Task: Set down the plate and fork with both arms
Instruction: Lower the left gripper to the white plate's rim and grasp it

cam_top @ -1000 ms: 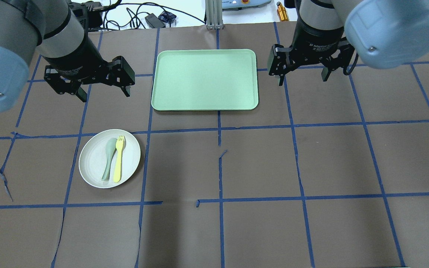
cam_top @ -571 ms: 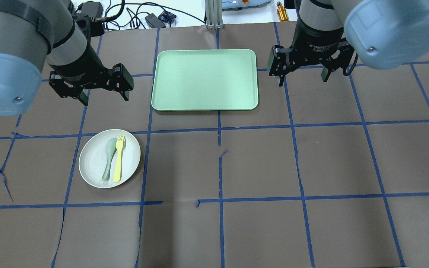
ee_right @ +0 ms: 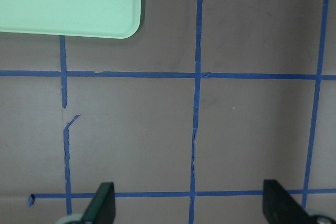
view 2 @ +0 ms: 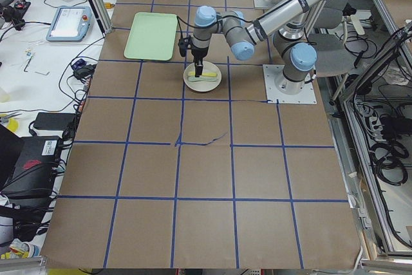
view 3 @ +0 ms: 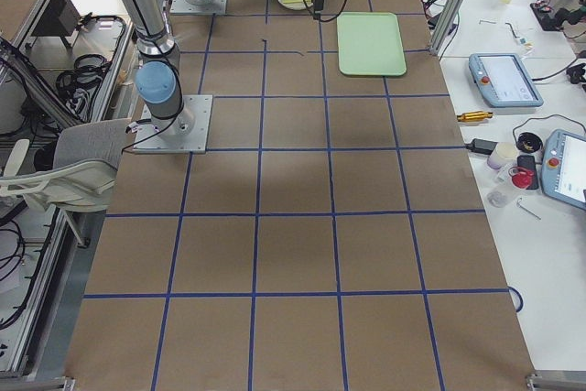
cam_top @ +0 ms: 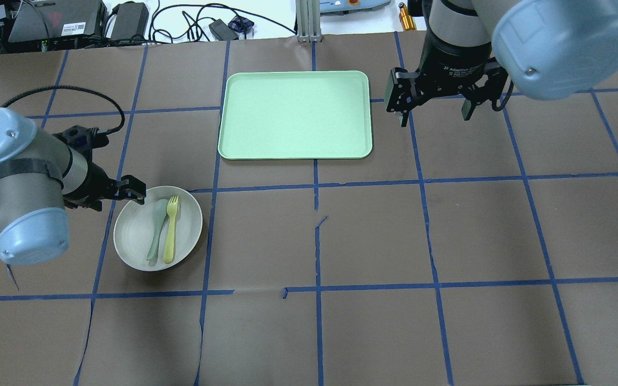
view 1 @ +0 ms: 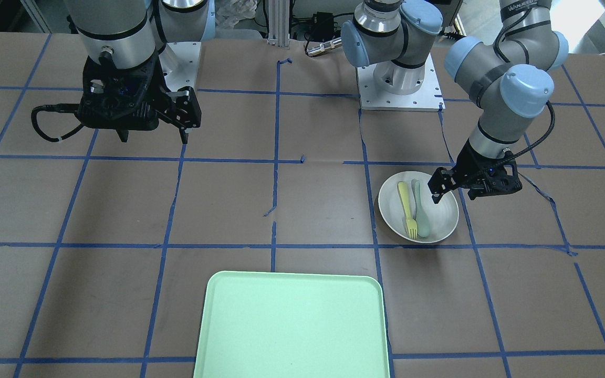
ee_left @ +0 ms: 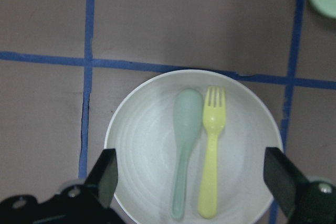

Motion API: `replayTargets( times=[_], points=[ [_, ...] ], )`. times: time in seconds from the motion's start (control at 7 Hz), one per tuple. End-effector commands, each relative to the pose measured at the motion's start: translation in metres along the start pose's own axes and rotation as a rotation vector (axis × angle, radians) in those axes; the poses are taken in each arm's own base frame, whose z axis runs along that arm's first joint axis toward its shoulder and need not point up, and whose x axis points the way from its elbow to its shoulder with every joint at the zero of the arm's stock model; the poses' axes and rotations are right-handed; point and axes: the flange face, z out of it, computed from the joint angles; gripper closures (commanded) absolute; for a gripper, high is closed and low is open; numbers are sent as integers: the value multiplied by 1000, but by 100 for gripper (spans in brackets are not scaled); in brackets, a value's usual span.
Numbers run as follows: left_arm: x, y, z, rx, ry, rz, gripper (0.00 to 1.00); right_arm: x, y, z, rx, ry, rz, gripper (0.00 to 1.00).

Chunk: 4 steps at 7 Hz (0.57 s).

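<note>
Two grippers show from across the desk. The left gripper hangs well above the rim of the plate, one finger over its inside, jaws spread wide and holding nothing. The plate sits in the robot's left half, nearer the robot's edge than the tray, which lies at the operators' edge. The right gripper hovers over the right half, jaws wide and empty.

From overhead, the fork lies on the plate just beside the spoon, tines toward the operators' edge.

The left wrist view shows both fingers flanking the plate; neither touches it. The right wrist view shows open jaws over bare desk, with the tray's corner beyond.

Side views are too small to add more.

The plate looks light, stiff and smooth. I would pinch its raised rim and keep it level, since loose cutlery would slide. The fork looks slim, light and flat-lying, and is best taken across mid-handle, away from the spoon.
</note>
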Motion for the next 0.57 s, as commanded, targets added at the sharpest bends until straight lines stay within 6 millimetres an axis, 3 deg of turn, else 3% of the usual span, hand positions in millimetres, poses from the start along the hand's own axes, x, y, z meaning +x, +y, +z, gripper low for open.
replayTargets(
  times=[0.0, 0.14, 0.43],
  points=[
    [-32, 16, 43, -73, 29, 2, 22, 0, 0, 0, 0, 1, 0, 0],
    [-34, 19, 53, -75, 23, 1, 29, 0, 0, 0, 0, -1, 0, 0],
    [-34, 20, 62, -96, 27, 2, 86, 0, 0, 1, -3, 0, 0, 0]
  ],
)
